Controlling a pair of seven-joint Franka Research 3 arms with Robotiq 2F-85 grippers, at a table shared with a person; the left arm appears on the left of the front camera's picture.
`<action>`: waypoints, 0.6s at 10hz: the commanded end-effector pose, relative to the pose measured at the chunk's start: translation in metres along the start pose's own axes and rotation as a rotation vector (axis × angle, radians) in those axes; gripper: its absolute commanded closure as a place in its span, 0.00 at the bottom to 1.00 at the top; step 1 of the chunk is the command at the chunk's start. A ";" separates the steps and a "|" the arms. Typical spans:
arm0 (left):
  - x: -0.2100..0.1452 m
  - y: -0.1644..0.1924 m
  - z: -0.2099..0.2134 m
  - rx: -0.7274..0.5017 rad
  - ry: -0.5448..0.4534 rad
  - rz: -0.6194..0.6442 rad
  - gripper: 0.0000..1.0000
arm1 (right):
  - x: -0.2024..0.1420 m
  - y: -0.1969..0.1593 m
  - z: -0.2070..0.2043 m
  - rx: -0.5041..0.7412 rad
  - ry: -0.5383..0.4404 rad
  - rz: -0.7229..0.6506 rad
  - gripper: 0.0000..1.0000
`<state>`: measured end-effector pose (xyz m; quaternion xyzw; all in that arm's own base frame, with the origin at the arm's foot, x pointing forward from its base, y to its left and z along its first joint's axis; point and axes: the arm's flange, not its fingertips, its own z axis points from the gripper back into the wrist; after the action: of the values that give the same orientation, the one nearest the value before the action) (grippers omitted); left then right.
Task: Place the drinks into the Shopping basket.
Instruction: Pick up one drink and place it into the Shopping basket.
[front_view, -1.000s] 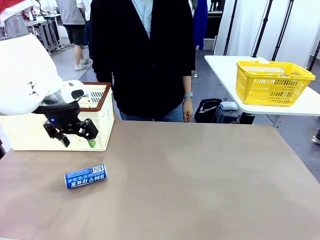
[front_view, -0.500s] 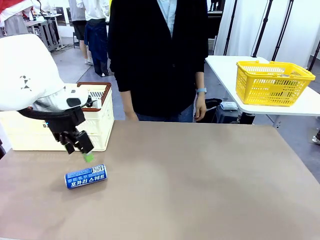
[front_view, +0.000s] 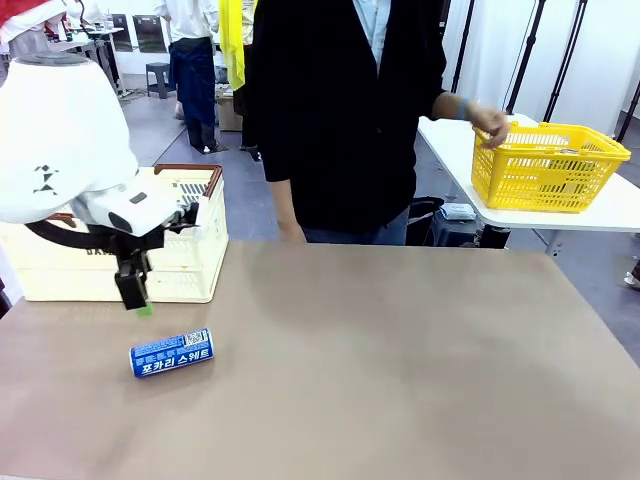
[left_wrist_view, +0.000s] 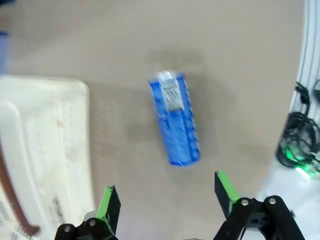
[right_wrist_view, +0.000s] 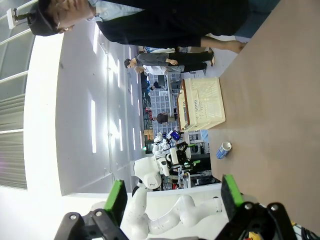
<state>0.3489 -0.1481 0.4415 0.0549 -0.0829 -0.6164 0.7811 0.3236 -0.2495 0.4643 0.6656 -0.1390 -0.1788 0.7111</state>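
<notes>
Your left gripper (left_wrist_view: 165, 187) wide apart, empty, above blue can (left_wrist_view: 175, 120) lying on counter (left_wrist_view: 240, 75). Likely light, slick, rolls, dents; pinch mid-barrel across diameter, gently.

Shopping basket (front_view: 205, 250) half hidden behind left arm (front_view: 55, 130); blue can (left_wrist_view: 176, 124) lettering blurred in wrist view.

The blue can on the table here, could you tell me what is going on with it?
The robot's left gripper hovers open above the blue drink can with white lettering, which lies on its side on the brown table near the cream-white plastic Shopping basket. The right gripper is open and empty. The person's hand is at a yellow mesh basket.
</notes>
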 end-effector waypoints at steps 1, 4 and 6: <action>-0.024 -0.028 -0.028 -0.030 -0.113 -0.002 0.00 | -0.004 0.002 0.001 0.000 0.010 0.008 0.00; 0.000 0.000 0.000 0.000 0.000 0.000 0.00 | -0.004 0.002 0.001 0.000 0.010 0.008 0.00; 0.004 0.001 -0.002 0.000 -0.025 -0.015 0.00 | -0.004 0.002 0.001 0.000 0.010 0.008 0.00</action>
<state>0.3503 -0.1511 0.4391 0.0465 -0.0872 -0.6230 0.7760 0.3236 -0.2495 0.4643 0.6656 -0.1390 -0.1788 0.7111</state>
